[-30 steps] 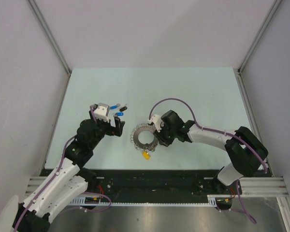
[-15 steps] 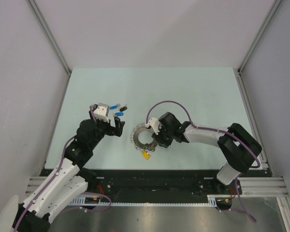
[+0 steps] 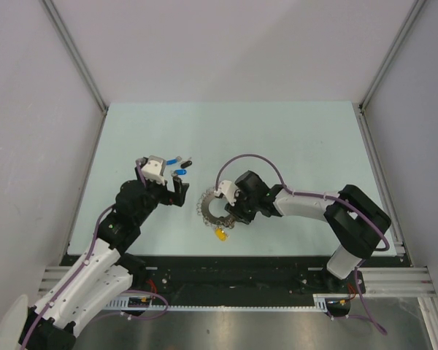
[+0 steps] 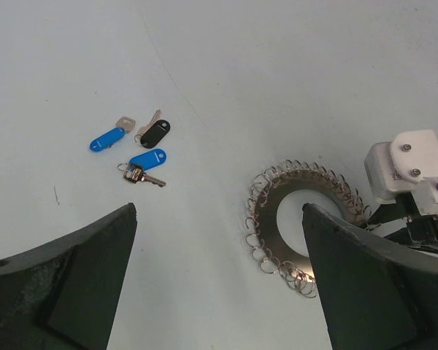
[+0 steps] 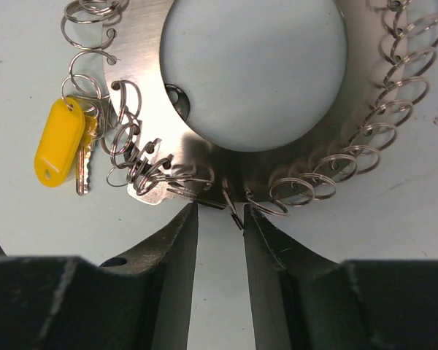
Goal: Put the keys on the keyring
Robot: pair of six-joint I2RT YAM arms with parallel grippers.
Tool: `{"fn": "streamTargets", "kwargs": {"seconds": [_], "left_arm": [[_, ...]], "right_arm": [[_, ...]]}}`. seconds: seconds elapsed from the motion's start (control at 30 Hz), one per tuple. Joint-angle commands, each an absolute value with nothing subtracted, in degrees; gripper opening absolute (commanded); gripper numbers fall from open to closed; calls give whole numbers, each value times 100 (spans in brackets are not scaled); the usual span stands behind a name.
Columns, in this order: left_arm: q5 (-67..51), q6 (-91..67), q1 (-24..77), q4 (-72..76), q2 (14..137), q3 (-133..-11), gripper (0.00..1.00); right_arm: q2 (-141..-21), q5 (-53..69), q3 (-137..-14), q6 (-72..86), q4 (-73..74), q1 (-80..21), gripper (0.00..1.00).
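Note:
The keyring (image 3: 206, 206) is a flat silvery loop edged with many small wire rings, lying mid-table. A yellow key (image 3: 220, 234) hangs on one ring at its near edge. Two blue keys (image 3: 174, 160) and a black key (image 3: 186, 161) lie loose further back left. My right gripper (image 3: 231, 212) is low at the keyring's right rim. In the right wrist view its jaws (image 5: 220, 211) stand narrowly apart at the keyring's (image 5: 350, 95) edge, with one small ring (image 5: 234, 208) edge-on between them, next to the yellow key (image 5: 58, 142). My left gripper (image 4: 219, 211) is wide open and empty above the table.
In the left wrist view the blue keys (image 4: 106, 139) and black key (image 4: 155, 133) lie up left, the keyring (image 4: 274, 200) to the right, with the right wrist's white camera block (image 4: 409, 164) beside it. Grey walls enclose the pale table (image 3: 292, 138).
My right gripper has moved slightly left and down at the keyring's right rim. The left arm, keys and keyring have not moved.

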State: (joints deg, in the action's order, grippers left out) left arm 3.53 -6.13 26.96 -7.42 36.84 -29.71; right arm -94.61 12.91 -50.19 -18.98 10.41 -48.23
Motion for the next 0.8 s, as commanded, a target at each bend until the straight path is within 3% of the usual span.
{"fn": "streamTargets", "kwargs": {"seconds": [0.0,0.13,0.37,0.47,0.77], "left_arm": [[202,-545,2646,-571,3630,-3120,100],[185,-536,2654,-563,3630,-3129,100],[132,-536,2654,-554,3647,-3120,100],[79,-527,2654,-536,3647,-3120,100],[-474,-413,2654,-326,3586,-3041,100]], "right_arm": [[-9545,1362,-5300,-2030,949,-4904,33],[-9571,1362,-5309,-2030,967,-4904,30],[-9431,1371,-5317,-2004,1151,-4869,6],[-9325,1389,-5309,-1978,1309,-4808,1],[-8729,1626,-5309,-1881,1424,-4790,0]]}}
